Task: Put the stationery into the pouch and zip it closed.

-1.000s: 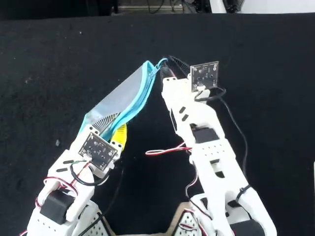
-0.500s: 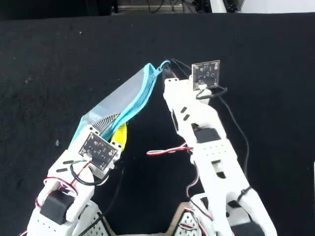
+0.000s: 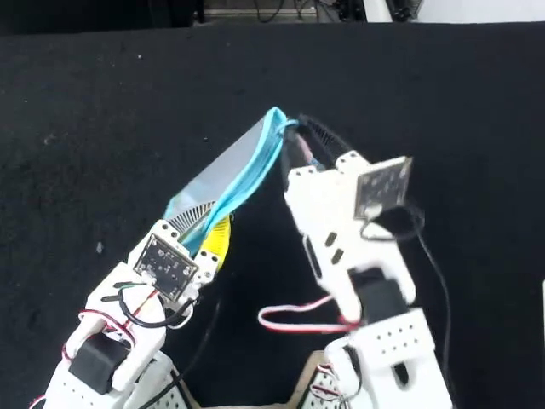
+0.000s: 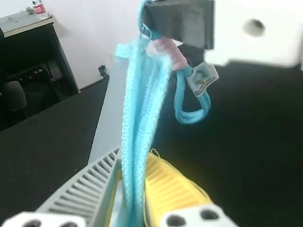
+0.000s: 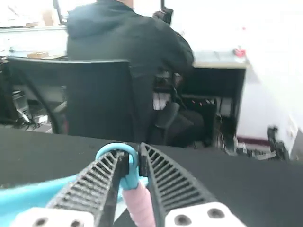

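Near the middle of the high view we see the pouch [image 3: 238, 166] held stretched over the black table [image 3: 443, 94], slanting from lower left up toward the centre. Our left gripper [image 3: 207, 223] grips its lower end, with the grey and yellow fingers pressed together on the blue zip edge. At the upper end, our right gripper [image 3: 294, 135] is clamped on the zip pull [image 5: 137, 203], a pink tab carrying a blue cord loop [image 4: 191, 106].

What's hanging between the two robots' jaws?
The blue-edged pouch spans the gap, one end in the left gripper, the other in the right gripper, as the high view shows.
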Tool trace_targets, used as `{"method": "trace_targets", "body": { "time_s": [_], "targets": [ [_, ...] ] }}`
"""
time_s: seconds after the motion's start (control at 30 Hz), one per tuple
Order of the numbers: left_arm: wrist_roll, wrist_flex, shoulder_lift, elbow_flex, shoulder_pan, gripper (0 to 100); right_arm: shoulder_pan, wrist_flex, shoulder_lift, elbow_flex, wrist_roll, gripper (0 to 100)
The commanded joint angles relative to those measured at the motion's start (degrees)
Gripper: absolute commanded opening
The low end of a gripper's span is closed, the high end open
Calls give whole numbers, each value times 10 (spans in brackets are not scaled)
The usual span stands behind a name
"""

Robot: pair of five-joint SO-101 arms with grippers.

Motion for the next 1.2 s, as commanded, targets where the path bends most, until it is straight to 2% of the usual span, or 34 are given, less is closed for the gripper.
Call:
{"method": "trace_targets", "body": {
  "time_s": [0.0, 0.17, 0.3, 0.93, 1.0, 1.17],
  "targets": [
    [8, -11, 0, -43, -7, 29, -43, 14, -62, 4, 36, 11],
    [7, -6, 0, -55, -51, 36, -83, 38, -79, 7, 39, 11],
    [-18, -6, 0, -52, -55, 109, -89, 41, -80, 7, 39, 11],
    [-20, -34, 2, -26, -57, 105, -87, 65, -78, 8, 39, 15],
    [-20, -18, 1, -34, -58, 105, -87, 65, -76, 10, 39, 15],
    [-20, 98, 1, -94, -58, 106, -87, 66, -76, 12, 39, 15]
  ]
}}
